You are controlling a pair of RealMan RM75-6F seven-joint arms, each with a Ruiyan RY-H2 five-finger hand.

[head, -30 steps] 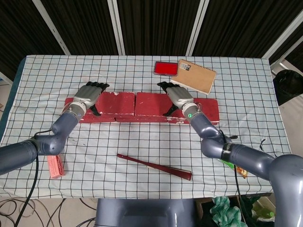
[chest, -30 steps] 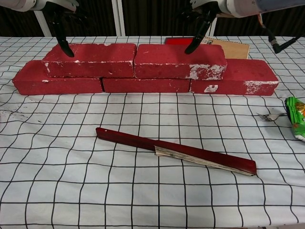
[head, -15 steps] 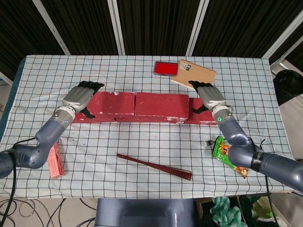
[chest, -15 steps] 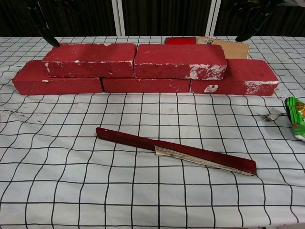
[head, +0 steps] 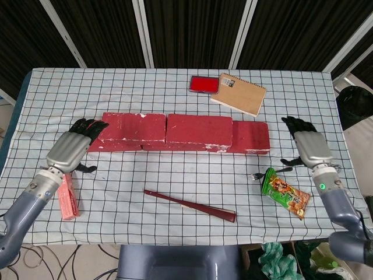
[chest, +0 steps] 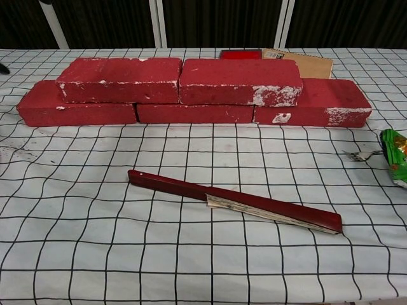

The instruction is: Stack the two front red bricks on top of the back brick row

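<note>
The checked table [head: 175, 192] carries the whole job, and the work looks finished: two upper bricks, the left upper brick [chest: 121, 80] and the right upper brick [chest: 240, 81], sit end to end on the back brick row [chest: 194, 113], straddling its joints, with the row's outer ends showing past them on each side. My guess is that the stacking step is over and all that is left is pulling the arms clear; if anything more were wanted, it would be a nudge to square the top pair, which already look fairly true. The left hand [head: 70, 149] hangs over the cloth just off the row's left end, fingers loosely spread and holding nothing, beside a pink packet [head: 68, 201]. The right hand [head: 309, 147] is well apart from the bricks near the table's right edge, also empty with fingers apart. Nearer the front lie a folded red fan [chest: 232, 201], a green snack bag [head: 285, 198] and a small fork [head: 256, 175]. Behind the bricks are a brown notebook [head: 239, 93] and a red case [head: 204, 84]. The chest view shows just the left hand's fingertips and crops the snack bag.
</note>
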